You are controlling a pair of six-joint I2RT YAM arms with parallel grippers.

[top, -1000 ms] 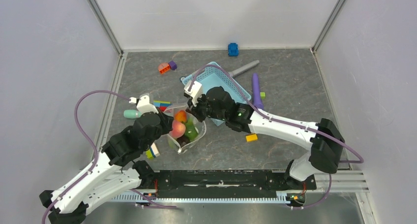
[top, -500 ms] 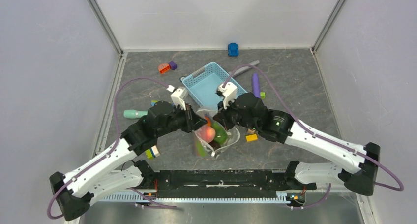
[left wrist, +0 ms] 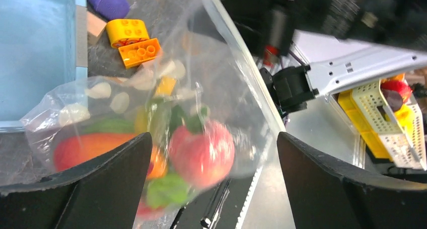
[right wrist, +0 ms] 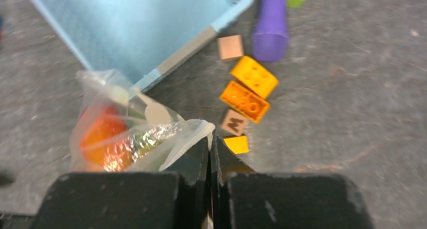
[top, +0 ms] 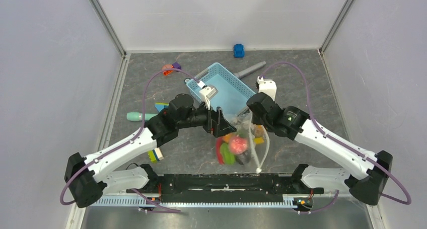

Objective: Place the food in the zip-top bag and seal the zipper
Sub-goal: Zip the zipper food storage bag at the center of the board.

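The zip-top bag [top: 245,133], clear with white dots, droops from my right gripper [top: 251,120], which is shut on its top edge. In the right wrist view the right gripper [right wrist: 210,139] pinches a fold of the bag [right wrist: 151,133]. The food [top: 233,147] is inside the bag: pink, green, orange and red pieces bunched at the bottom. My left gripper [top: 220,124] stands wide open just left of the bag. In the left wrist view the left gripper [left wrist: 212,136] brackets the bag without touching it, and a pink fruit [left wrist: 201,153] shows through. The zipper [left wrist: 247,75] runs as a thick clear strip along the bag's edge.
A light-blue mesh basket [top: 221,85] stands just behind both grippers. A purple stick [right wrist: 271,22], yellow and orange bricks [right wrist: 247,90] and a lettered block [right wrist: 234,122] lie right of it. A blue toy car [top: 238,50] sits by the back wall, a teal piece [top: 135,116] at the left.
My left gripper has opened and let go of the bag. Both arms moved right, and the bag with the food swung right and nearer, now held by the right gripper alone.
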